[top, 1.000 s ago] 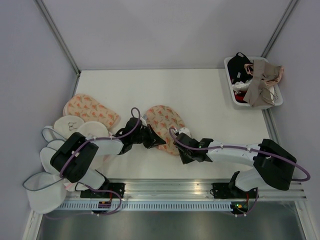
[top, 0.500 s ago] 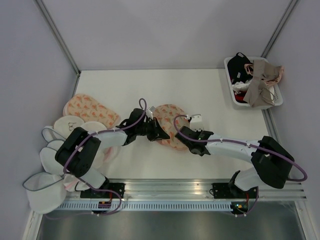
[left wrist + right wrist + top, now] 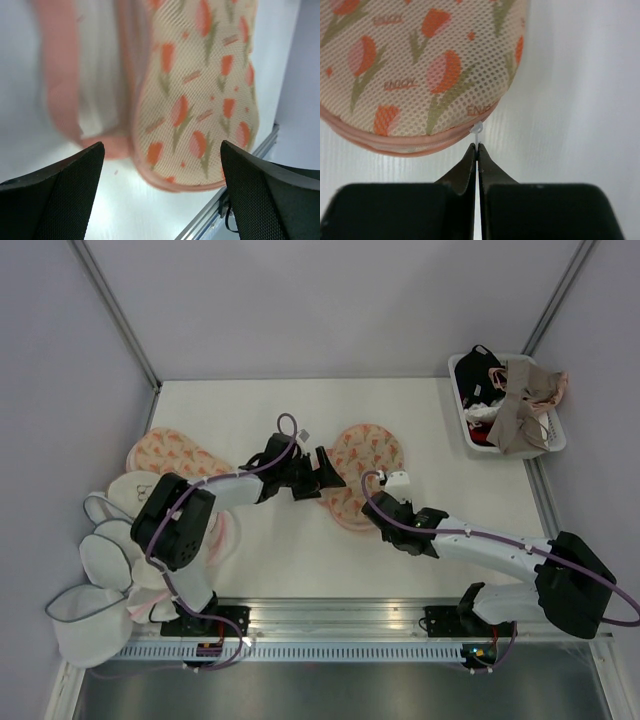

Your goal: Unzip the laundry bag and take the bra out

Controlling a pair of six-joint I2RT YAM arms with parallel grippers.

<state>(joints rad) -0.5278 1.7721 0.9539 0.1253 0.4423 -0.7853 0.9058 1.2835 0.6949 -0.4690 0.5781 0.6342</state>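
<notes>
- The left end effector (image 3: 323, 472) stands released, its fingers spread wide just left of the laundry bag (image 3: 366, 462). A second ago it was clenched at the bag's edge.
- The laundry bag lies mid-surface (image 3: 250, 410), farther right than a second ago. The left wrist view blurs its pink trim, its pale inside shows, and the bra cannot be made out.
- The right end effector (image 3: 477, 150) is clenched, as before, pinching the small white zipper pull (image 3: 478, 130) at the bag's near rim.

Both arms (image 3: 490, 545) white w/ blk joints, purple cables (image 3: 283, 423); blk textured fingers (image 3: 55, 195).
</notes>
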